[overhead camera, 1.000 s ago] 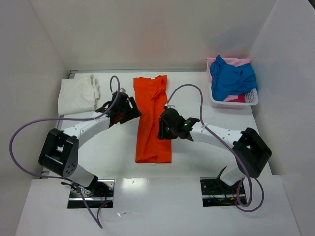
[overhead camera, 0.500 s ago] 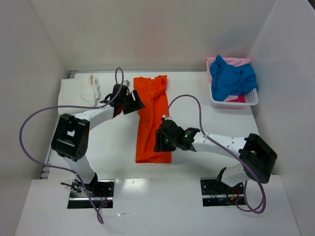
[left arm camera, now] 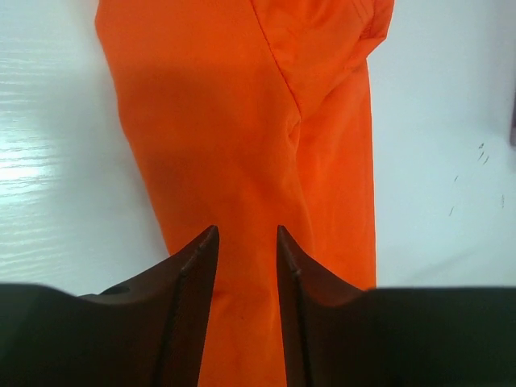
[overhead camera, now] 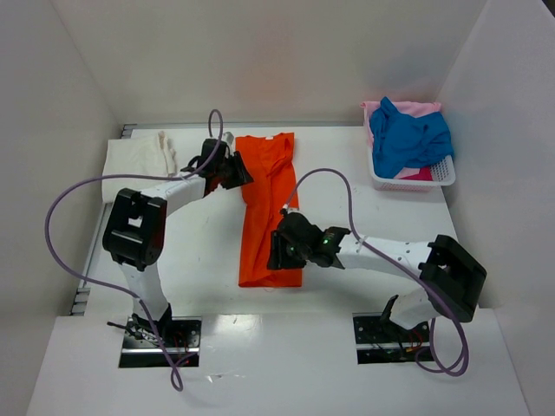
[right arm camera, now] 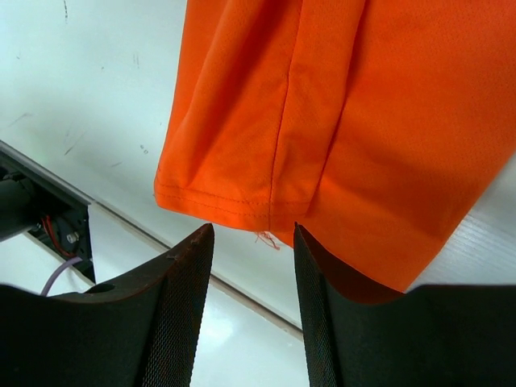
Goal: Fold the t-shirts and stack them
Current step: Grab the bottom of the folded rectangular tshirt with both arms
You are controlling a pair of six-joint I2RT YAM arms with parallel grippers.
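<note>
The bright orange t-shirt [overhead camera: 271, 186] lies on the table as a long narrow strip, collar end far, hem end near. My left gripper [overhead camera: 244, 177] is open over its far left part; in the left wrist view the fingers [left arm camera: 246, 234] straddle flat orange cloth [left arm camera: 242, 121]. My right gripper [overhead camera: 274, 258] is open just above the near hem; in the right wrist view it [right arm camera: 251, 230] hovers at the stitched hem [right arm camera: 242, 205]. The cream-white t-shirt [overhead camera: 134, 163] lies folded at the far left. The blue t-shirt [overhead camera: 408, 137] and pink t-shirt [overhead camera: 401, 108] lie in the basket.
The white plastic basket [overhead camera: 438, 173] stands at the far right by the right wall. White walls enclose the table on three sides. A metal strip at the table's near edge [right arm camera: 48, 218] shows below the hem. Purple cables loop off both arms.
My left gripper has moved toward the far end of the orange shirt. My right gripper has moved nearer, down to the hem. The shirt has not visibly moved.
</note>
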